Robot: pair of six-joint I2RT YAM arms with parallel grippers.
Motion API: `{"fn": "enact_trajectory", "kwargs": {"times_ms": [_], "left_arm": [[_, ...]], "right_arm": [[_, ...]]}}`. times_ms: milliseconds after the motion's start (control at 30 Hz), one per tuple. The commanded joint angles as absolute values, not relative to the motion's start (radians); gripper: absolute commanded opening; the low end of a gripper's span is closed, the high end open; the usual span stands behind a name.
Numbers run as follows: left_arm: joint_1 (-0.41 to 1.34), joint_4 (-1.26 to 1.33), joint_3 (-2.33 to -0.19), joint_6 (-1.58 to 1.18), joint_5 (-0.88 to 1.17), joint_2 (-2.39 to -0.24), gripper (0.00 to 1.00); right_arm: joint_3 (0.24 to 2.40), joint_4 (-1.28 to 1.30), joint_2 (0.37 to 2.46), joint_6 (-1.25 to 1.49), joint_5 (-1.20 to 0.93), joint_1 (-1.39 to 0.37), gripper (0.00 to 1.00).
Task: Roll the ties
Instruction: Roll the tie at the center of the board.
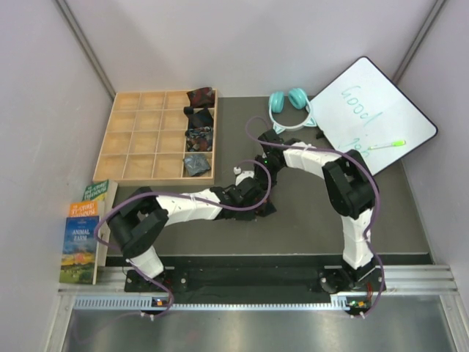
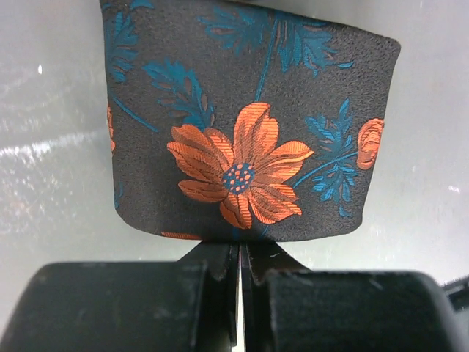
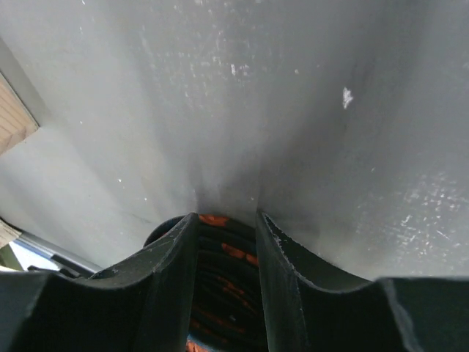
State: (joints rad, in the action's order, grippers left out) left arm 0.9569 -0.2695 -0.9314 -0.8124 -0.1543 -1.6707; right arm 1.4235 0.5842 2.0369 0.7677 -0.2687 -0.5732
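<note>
A black tie with orange flowers and teal leaves [image 2: 242, 132] is wound into a roll on the grey table. In the left wrist view the roll fills the frame just ahead of my left gripper [image 2: 240, 246], whose fingers are pressed together at its lower edge. My right gripper [image 3: 227, 216] is part open at the roll [image 3: 223, 293], whose spiral layers show end-on between the fingers. In the top view the left gripper [image 1: 253, 196] and right gripper [image 1: 262, 167] meet at the table's middle and hide the tie.
A wooden compartment tray [image 1: 135, 136] stands at the back left, with rolled ties in its right column: dark red [image 1: 201, 96], black [image 1: 199, 117], grey-blue [image 1: 196, 163]. Teal headphones [image 1: 288, 103], a whiteboard [image 1: 370, 117] with a marker [image 1: 386, 145], and books [image 1: 84, 235] lie around.
</note>
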Motion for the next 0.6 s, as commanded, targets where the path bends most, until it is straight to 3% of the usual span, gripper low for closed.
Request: {"fn": "enact_trajectory", "kwargs": {"times_ms": [0, 567], "left_arm": [[0.954, -0.236, -0.989, -0.801, -0.216, -1.703, 0.0], [0.954, -0.252, -1.02, -0.782, -0.338, -1.756, 0.0]], "right_arm": [[1.399, 0.541, 2.042, 0.785, -0.316, -0.568, 0.38], [1.279, 0.442, 2.006, 0.847, -0.391, -0.568, 0.38]]}}
